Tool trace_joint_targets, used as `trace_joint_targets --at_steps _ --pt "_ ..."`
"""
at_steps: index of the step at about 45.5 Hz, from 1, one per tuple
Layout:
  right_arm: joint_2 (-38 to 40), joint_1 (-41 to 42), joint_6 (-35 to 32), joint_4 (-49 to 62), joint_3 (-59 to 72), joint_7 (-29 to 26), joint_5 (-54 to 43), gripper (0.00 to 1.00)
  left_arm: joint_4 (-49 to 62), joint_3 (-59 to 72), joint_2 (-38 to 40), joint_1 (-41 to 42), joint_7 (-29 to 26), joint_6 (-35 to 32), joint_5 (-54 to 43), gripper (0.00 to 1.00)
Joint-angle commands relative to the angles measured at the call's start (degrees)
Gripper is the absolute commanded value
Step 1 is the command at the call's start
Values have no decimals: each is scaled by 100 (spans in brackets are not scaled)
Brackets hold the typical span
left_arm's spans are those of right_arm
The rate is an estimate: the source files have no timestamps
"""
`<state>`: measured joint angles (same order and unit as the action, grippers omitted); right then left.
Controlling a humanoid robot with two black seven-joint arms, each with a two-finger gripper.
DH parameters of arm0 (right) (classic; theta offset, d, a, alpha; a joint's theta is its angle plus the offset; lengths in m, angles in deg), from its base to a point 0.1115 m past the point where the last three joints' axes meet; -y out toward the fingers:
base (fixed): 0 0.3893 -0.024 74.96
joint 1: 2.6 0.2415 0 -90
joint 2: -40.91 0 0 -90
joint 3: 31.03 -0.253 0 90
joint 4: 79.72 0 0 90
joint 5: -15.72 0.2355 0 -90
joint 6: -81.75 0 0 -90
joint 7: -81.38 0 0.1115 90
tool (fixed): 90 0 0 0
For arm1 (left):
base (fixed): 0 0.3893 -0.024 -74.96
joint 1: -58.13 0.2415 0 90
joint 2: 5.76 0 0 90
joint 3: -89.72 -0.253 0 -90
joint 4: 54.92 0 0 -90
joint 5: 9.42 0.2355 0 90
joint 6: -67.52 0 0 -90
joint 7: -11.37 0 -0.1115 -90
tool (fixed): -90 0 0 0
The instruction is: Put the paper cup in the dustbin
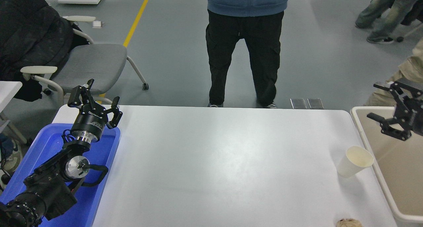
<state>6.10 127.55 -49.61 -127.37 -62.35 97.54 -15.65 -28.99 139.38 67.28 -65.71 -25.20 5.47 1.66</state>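
Note:
The cream-white paper cup (354, 161) stands upright on the white table (211, 161) near its right edge, empty. The beige dustbin (386, 194) sits just right of the table, its rim close to the cup. My right gripper (386, 104) is open and empty at the right edge, above the bin's far end, up and to the right of the cup and apart from it. My left gripper (94, 96) is open and parked at the lower left over the blue tray.
A blue plastic tray (49, 147) lies under the left arm. A crumpled brown paper ball (348, 223) sits at the table's front right. A person (246, 45) stands at the far side. A grey chair (89, 65) stands at the back left.

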Motion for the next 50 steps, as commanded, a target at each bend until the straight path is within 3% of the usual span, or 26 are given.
trace_joint_targets --at_steps 1,8,13,26,50 --pt "326 55 14 -807 12 151 -1774 100 9 -1 -1 0 0 0 -1 100" --pt "264 494 427 -825 530 151 -3180 99 9 -1 -1 0 0 0 -1 100" --pt "247 819 735 -825 1180 151 -3656 99 9 -1 -1 0 0 0 -1 100" --pt "176 1250 1605 -816 2438 203 -4254 99 9 -1 -1 0 0 0 -1 100" --pt "71 1303 2203 -746 3132 212 -4773 99 9 -1 -1 0 9 0 -1 100"
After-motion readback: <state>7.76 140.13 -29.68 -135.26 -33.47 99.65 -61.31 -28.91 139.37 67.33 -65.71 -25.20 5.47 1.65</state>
